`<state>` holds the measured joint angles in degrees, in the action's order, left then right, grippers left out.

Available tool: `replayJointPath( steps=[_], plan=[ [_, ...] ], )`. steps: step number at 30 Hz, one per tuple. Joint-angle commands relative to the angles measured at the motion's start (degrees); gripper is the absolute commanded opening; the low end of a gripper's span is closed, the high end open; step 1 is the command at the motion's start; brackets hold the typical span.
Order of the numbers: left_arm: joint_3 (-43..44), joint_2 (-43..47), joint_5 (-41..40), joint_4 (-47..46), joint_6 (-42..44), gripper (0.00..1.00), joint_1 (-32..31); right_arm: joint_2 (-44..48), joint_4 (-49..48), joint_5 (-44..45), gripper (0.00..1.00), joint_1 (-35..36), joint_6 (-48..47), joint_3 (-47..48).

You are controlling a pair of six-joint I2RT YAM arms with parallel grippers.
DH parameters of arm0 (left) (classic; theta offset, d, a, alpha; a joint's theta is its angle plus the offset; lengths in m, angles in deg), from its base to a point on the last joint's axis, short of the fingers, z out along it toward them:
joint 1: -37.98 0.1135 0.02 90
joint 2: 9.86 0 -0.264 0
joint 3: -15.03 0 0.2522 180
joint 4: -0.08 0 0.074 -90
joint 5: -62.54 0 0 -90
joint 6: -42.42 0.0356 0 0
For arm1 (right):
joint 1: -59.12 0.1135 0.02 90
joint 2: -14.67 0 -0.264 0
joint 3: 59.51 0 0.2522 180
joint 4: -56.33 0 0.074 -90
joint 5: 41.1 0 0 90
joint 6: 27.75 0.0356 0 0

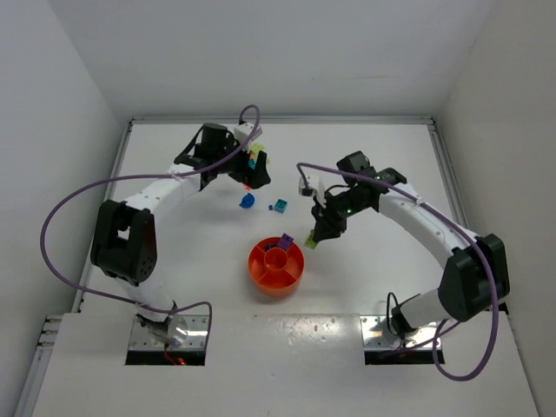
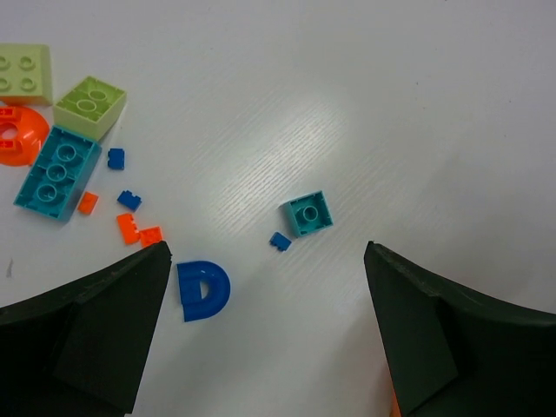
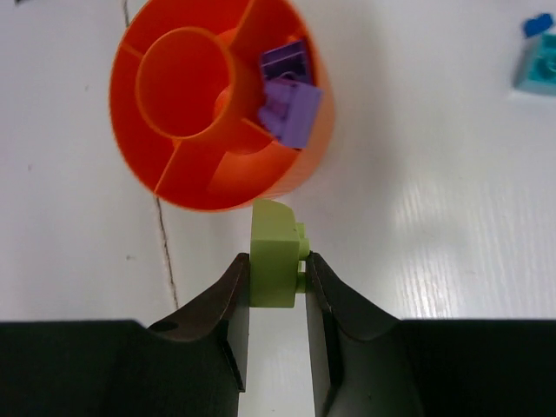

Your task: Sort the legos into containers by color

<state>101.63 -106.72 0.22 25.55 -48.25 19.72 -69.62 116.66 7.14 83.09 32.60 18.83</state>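
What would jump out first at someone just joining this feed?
The orange tray sits in the middle of the overhead view, with two purple bricks in one wedge. The right pincer is shut on a lime-green brick just beside the tray's rim. Farther back, the left pincer gapes open over a blue D-shaped piece and a teal brick.

The right gripper pinches a lime brick just beside the orange tray, while the left gripper hangs wide open well beyond it.

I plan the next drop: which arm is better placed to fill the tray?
Right: the right gripper holds a light green brick close to the orange tray; the left gripper stands open, farther off.
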Motion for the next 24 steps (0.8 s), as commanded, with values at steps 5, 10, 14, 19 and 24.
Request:
replayJointPath(
  steps=[5, 10, 14, 19, 24],
  plan=[
    [2.1, -1.7, -1.0, -2.0, -4.1, 1.00, 1.0, 3.8, 2.4, 2.0, 0.00, 6.9, -9.4, -0.9],
    [5.4, -4.8, 2.4, 2.5, -3.4, 1.00, 2.1, 3.3, 1.8, 4.0, 0.00, 10.1, -9.9, -0.9],
    [5.4, -4.8, 3.4, 2.5, -2.8, 1.00, 2.6, 2.0, 1.2, 4.6, 0.00, 11.5, -9.9, 0.2],
    [4.9, -4.8, 4.0, 2.5, -2.8, 1.00, 3.8, -0.3, -0.6, 4.6, 0.00, 13.1, -9.9, 2.1],
    [3.7, -4.8, 4.5, 2.5, -1.6, 1.00, 4.8, -1.6, -0.6, 4.6, 0.00, 13.7, -9.9, 3.2]
  ],
)
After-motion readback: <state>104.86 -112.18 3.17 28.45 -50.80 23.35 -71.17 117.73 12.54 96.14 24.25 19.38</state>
